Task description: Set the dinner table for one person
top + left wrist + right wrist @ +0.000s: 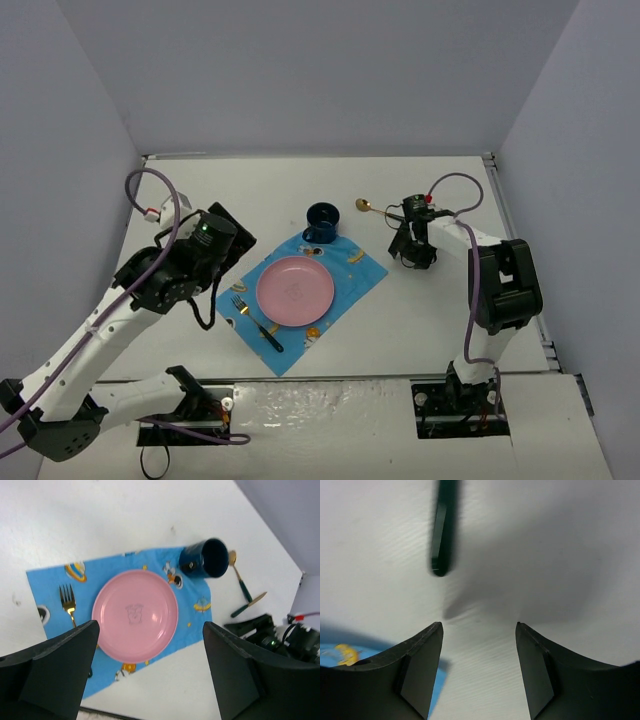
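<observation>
dinner table point(330, 185) matte white, flat and broad; left jaws spread wide and right jaws about half open, both empty

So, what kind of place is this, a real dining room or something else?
Probably a robot test cell, not a home: bare grey walls box in the white dinner table, and a left arm and right arm are bolted at its near edge.
</observation>
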